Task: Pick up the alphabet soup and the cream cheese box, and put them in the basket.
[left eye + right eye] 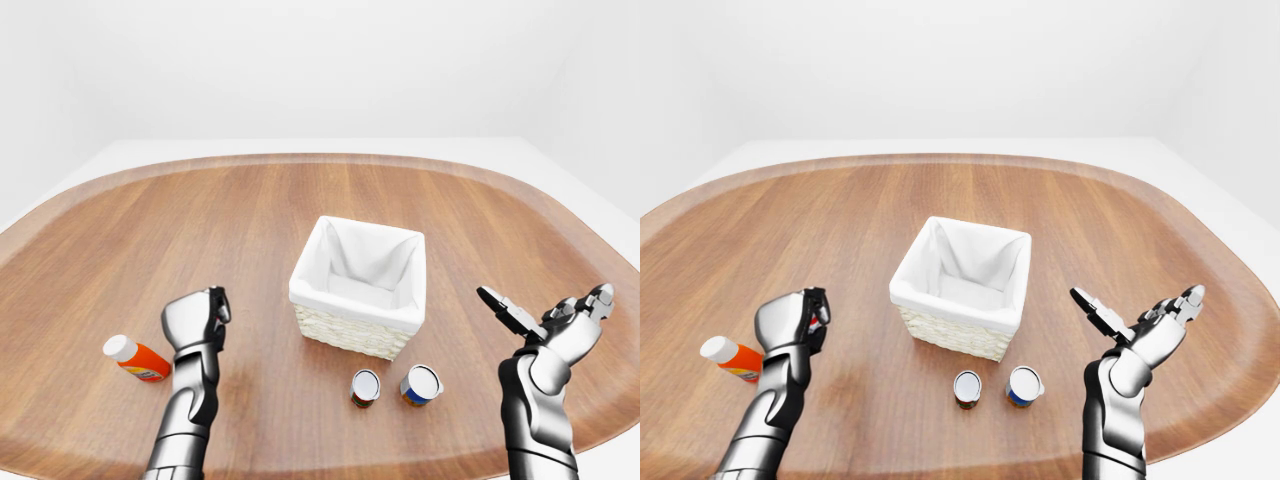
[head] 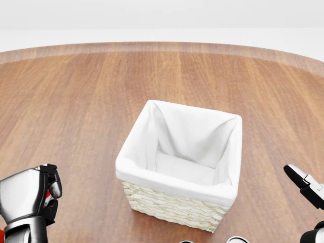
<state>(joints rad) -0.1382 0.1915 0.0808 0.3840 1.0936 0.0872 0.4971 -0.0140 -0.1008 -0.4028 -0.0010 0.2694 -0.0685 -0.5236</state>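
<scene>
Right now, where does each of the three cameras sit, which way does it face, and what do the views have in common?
Left-eye view: on the head, looking down over the wooden table; shows the basket, two cans, an orange bottle, left hand and right hand.
Right-eye view: the paired eye, nearly the same picture, everything shifted left.
Head view: on the head, tighter on the basket; only the hands' edges show.
Shared: all three show the basket, seemingly empty, and both hands.

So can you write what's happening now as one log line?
left robot hand: fingers around a small red item | right robot hand: open | basket: empty | two cans beside basket
</scene>
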